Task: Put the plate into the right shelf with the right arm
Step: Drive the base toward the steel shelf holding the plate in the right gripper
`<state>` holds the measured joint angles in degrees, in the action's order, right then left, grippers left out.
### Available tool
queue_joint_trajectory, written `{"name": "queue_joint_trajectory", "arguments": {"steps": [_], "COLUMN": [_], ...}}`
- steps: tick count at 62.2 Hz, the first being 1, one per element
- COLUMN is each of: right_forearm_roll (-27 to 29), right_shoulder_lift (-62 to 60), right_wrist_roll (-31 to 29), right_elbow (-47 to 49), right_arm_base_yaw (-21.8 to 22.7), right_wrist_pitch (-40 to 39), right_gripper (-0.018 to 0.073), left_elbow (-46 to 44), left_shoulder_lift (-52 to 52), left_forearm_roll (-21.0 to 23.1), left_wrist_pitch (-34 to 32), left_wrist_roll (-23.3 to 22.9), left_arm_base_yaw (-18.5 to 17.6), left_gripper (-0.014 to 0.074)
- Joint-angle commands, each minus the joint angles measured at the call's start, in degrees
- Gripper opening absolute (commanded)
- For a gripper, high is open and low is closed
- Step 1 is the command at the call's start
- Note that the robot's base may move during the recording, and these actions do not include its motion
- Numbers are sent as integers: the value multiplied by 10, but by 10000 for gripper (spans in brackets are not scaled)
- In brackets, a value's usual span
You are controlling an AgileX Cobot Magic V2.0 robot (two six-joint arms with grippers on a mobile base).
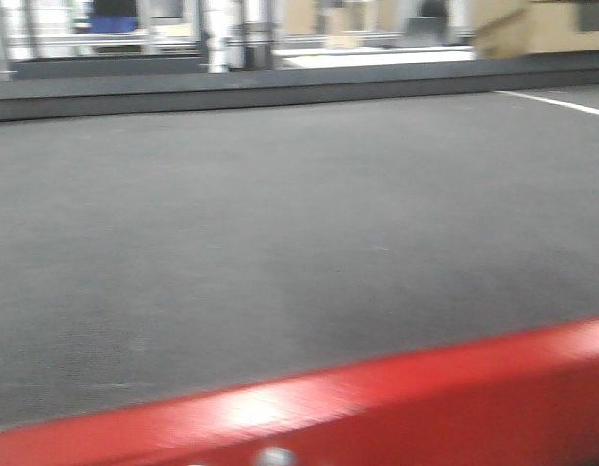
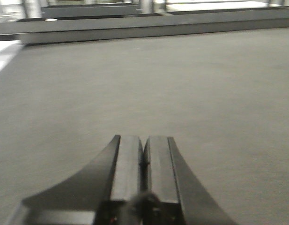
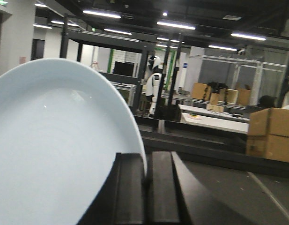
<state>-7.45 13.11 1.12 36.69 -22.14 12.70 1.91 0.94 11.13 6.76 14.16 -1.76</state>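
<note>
One white plate (image 3: 55,150) stands on edge, its rim pinched in your right hand (image 3: 146,161). Your left hand (image 2: 143,140) is closed on nothing, over the grey desk (image 1: 280,243) with its red edge (image 1: 377,398). Beyond: cardboard boxes (image 3: 270,133), strip lights (image 3: 102,14), perhaps a white robot figure (image 3: 154,79), blurred.

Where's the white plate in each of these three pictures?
Front view: not in it; only the flat grey tabletop with its red front edge.
Left wrist view: not in it; the left gripper, shut and empty, over the same grey top.
Right wrist view: the round plain white plate fills the left half, rim pinched in the right gripper.
Shared landmark: the grey tabletop, bottom right in the right wrist view.
</note>
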Motion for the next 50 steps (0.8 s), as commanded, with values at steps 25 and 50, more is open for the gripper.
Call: {"name": "queue_joint_trajectory", "arguments": {"steps": [25,50], "right_forearm_roll": [-6,-6], "right_shoulder_lift": [6,6], "right_wrist_roll": [-2,-2], "right_elbow": [17,17], "right_arm_base_yaw": [-1,-1], "right_wrist_pitch": [-54,-54], "right_gripper": [28,28], "left_elbow": [5,5], "left_shoulder_lift": [6,6], "left_forearm_roll": [3,3], "left_wrist_pitch": [-49,-49], "left_wrist_roll": [-2,-2], "left_arm_base_yaw": [-1,-1], "left_gripper": [-47,-47]}}
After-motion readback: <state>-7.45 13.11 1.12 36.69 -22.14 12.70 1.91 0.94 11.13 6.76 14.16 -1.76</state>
